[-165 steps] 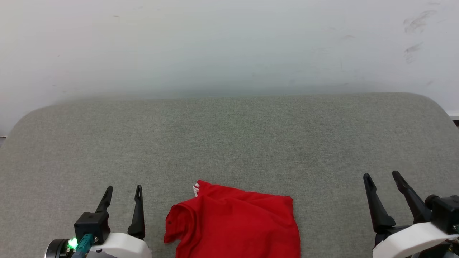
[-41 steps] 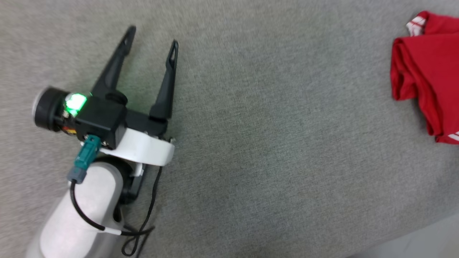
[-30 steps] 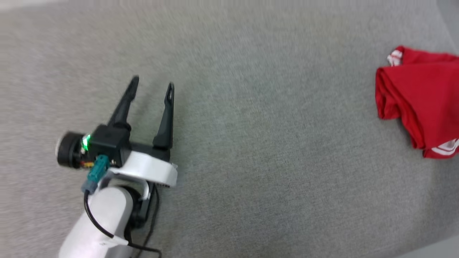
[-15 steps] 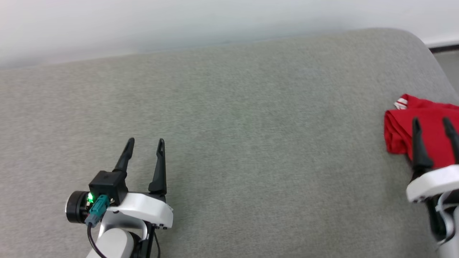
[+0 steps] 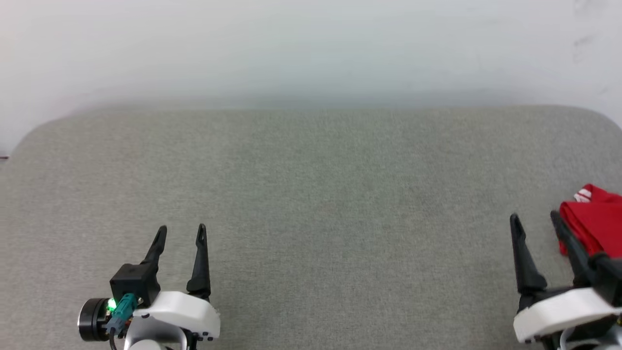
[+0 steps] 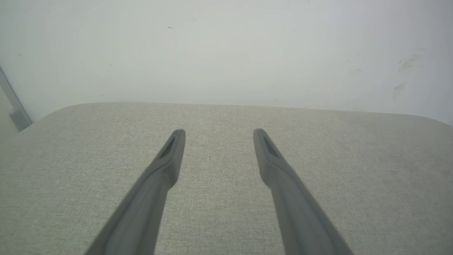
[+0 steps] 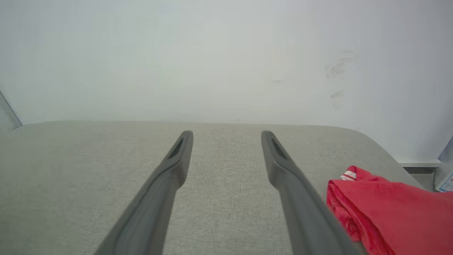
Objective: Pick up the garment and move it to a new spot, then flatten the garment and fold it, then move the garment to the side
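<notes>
— Where is the garment [image 5: 594, 228] right now?

— Far over at the right end of the grey padded table [image 5: 311, 194], cut off by the edge of the head view. It lies in a compact red bundle, with a bit of white striped trim at its far corner. In the right wrist view it sits just beside the outer finger of the right gripper [image 5: 533, 216], near the table's rounded right corner.

— Is anything holding it?

— No. The right gripper has its fingers spread apart with nothing between them. The cloth lies off to the side of them, not in the gap. The left gripper [image 5: 181, 228] is at the lower left, well apart from the garment. It too is spread wide and empty, over plain table.

— So how far along would you put the job?

— Late, I would say. The garment looks doubled over on itself, with layered edges along its left side, not spread out. It is also at the side of the table, not in the middle. That fits the folding being done and the bundle set aside.

— Anything left?

— Possibly nothing. Most of the bundle is outside the head view, so I cannot tell how neat the fold is. If it is loose, tidying it would be the only work remaining.
</notes>
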Motion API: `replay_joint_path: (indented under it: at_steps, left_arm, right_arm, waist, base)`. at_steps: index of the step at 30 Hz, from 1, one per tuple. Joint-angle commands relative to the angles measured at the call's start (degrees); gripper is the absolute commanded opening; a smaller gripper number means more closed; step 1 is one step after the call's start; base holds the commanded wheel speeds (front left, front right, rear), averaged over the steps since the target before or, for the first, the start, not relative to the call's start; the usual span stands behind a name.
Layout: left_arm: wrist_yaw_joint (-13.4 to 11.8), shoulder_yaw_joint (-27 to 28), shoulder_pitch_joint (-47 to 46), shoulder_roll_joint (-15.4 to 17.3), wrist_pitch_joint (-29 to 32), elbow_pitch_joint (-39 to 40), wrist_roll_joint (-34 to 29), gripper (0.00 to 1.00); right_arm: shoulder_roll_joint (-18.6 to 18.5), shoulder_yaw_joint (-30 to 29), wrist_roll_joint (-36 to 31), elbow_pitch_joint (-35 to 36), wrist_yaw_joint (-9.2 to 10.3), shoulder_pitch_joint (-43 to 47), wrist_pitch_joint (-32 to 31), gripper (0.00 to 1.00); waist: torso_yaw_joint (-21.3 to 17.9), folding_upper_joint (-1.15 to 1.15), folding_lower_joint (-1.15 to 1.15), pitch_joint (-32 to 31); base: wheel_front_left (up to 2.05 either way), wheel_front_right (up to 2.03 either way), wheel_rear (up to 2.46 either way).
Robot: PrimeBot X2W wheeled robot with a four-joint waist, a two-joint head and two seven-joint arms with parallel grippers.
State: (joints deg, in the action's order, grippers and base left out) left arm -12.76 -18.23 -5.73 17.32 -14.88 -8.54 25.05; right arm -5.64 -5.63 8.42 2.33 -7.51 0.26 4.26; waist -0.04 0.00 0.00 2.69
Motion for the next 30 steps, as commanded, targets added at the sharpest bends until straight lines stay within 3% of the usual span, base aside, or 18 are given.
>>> replay_joint_path:
  at_steps: [1,11,30]
  left_arm:
    - [0.1,0.1,0.9,0.1,-0.3,0.0,-0.1,1.00]
    - [-0.4,0.9,5.2,1.5,-0.4,1.1,-0.1,1.00]
    - [0.6,0.3,5.5,2.0,-0.3,-0.1,0.7,1.00]
  right_arm:
    - [0.4,0.0,-0.1,1.2,0.05,1.3,-0.5,1.00]
    - [2.3,0.4,-0.5,10.6,0.05,9.4,-5.8,1.00]
    - [2.9,1.1,0.2,12.4,0.05,11.0,-7.6,1.00]
  waist:
    - [1.0,0.00,0.00,-1.6]
    - [0.2,0.00,0.00,-4.8]
    - [-0.1,0.00,0.00,-5.8]
  base:
    - [0.00,0.00,0.00]
    - [0.00,0.00,0.00]
    - [0.00,0.00,0.00]
